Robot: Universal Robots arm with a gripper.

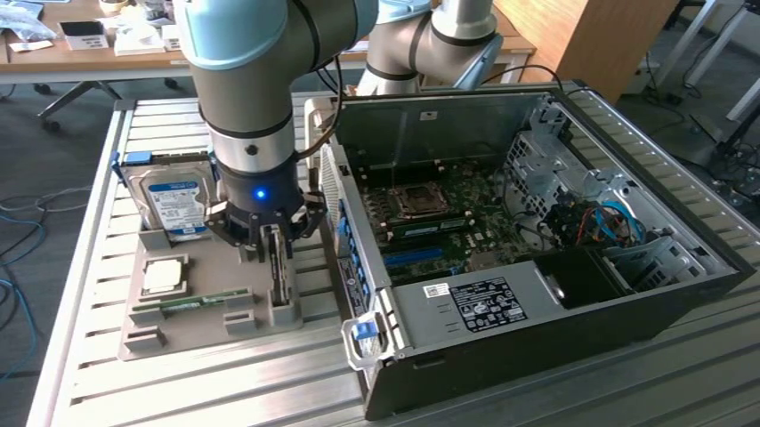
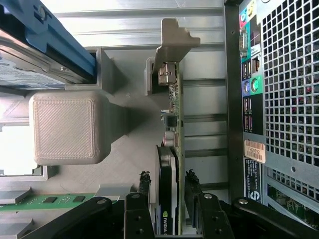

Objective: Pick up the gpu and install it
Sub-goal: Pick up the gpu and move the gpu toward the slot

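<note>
The gpu [image 1: 278, 271] stands on edge in a slot of the grey holder tray [image 1: 178, 334], beside the open computer case [image 1: 570, 267]. In the wrist view the gpu [image 2: 173, 104] is a thin board with a silvery bracket [image 2: 174, 37] at its far end and a dark cooler on one face. My gripper [image 1: 273, 238] has come down over the card. Its jaws are open, with one finger [image 2: 144, 183] on each side of the board and a small gap at either face. The gripper [image 2: 168, 185] straddles the card's near end without pressing on it.
The tray also holds a silver hard drive [image 1: 173, 206] with a blue-white label, a processor [image 1: 163, 276] and a green memory stick [image 1: 190, 303]. The case's motherboard [image 1: 433, 227] lies exposed, with its rear port panel [image 2: 249, 84] close to the card. The slatted metal table [image 1: 84, 391] carries everything.
</note>
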